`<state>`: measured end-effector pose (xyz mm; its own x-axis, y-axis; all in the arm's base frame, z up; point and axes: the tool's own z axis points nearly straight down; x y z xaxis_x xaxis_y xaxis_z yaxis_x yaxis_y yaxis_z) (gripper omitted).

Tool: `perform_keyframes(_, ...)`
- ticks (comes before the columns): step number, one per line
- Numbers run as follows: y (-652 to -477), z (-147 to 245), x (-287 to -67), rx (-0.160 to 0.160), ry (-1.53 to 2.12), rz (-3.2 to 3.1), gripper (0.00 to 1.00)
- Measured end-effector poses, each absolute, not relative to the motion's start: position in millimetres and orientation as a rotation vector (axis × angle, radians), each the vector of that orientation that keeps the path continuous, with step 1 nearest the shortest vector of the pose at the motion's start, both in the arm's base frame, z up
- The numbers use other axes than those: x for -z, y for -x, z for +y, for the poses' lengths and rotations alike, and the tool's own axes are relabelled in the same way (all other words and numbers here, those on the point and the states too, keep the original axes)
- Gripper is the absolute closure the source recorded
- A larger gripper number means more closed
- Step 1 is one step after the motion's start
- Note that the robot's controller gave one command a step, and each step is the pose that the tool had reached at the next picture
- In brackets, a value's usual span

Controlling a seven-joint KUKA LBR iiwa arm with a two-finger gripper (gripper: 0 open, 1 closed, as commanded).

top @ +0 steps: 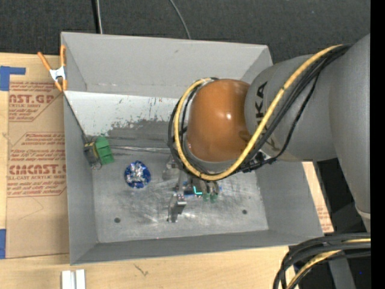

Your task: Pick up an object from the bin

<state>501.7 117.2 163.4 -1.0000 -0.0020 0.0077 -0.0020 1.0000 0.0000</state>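
Observation:
My gripper (pixel 177 205) hangs low over the bin floor, a little right of the middle and near the front wall. A blue and white crumpled ball (pixel 137 174) lies to its left, apart from it. A small teal-green thing (pixel 206 192) shows just right of the gripper, partly hidden under the wrist; I cannot tell what it is. A green block with a dark piece on it (pixel 100 151) rests against the bin's left wall, far from the gripper.
The arm and its orange dome cover the bin's right middle and hide the floor beneath. The sloped back wall rises behind, and the front wall stands close below the gripper.

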Motion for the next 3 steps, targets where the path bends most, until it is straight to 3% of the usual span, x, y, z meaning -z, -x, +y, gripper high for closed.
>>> perform_keyframes(1, -528.3, 10, -77, 0.001, -0.199, -3.141, 0.0)
perform_keyframes(2, -527.9, 13, -79, 0.002, -0.204, -3.137, 1.0)
perform_keyframes(3, -520.8, 10, -210, -0.001, -0.288, -3.138, 1.0)
